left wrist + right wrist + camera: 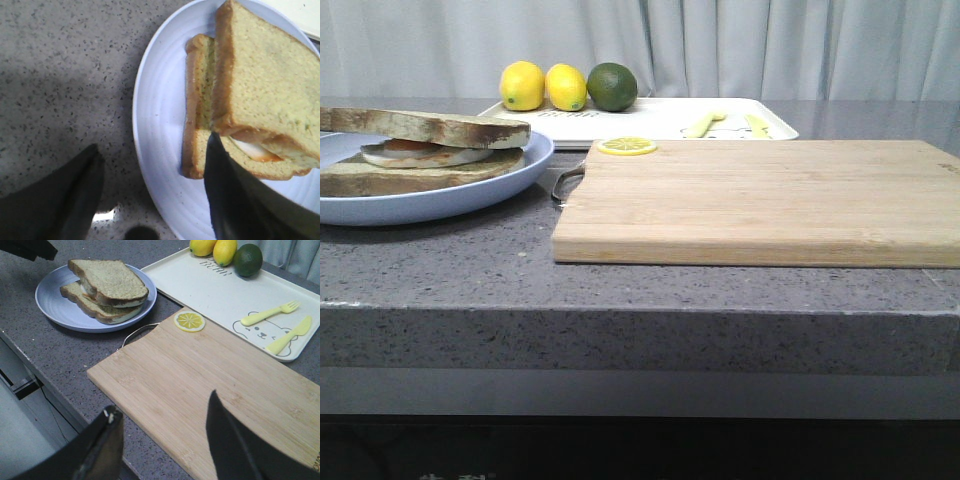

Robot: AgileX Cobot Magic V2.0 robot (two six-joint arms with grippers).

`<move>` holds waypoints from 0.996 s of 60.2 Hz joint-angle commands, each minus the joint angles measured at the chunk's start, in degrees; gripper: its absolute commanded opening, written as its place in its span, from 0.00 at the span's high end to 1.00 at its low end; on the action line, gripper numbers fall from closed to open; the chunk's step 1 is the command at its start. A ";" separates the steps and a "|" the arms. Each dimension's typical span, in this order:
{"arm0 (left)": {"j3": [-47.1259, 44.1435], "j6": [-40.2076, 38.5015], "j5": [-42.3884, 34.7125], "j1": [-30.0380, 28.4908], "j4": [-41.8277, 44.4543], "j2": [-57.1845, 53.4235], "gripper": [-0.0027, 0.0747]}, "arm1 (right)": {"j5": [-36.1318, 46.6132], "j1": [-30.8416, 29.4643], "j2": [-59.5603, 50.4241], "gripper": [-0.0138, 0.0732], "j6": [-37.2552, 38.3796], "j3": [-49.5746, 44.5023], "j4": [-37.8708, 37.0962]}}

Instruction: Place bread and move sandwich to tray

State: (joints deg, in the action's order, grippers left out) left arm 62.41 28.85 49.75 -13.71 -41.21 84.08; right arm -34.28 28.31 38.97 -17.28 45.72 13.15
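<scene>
Two hands, both with fingers apart and empty: left hand (150, 195) hovers by the blue plate (160, 165), likely just let go of the bread (265, 85), now atop the sandwich (102, 310). Right hand (160, 440) waits over the cutting board (210, 390). Tray (215, 290) sits beyond (lemons, avocado, cutlery crowd it).

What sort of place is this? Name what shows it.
Probably a kitchen-style counter set up for food prep: a speckled grey stone countertop, a wooden cutting board, and a sandwich on a blue plate beside a white tray.
</scene>
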 commanded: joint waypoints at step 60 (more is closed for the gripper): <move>1.87 6.39 -1.27 0.21 -13.55 9.02 0.78 | 4.49 -0.05 -0.11 0.38 -0.55 1.32 0.12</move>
State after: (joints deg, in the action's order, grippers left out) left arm 62.77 35.02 48.26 -13.79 -52.41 94.98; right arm -34.28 28.31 38.97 -17.28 45.72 13.15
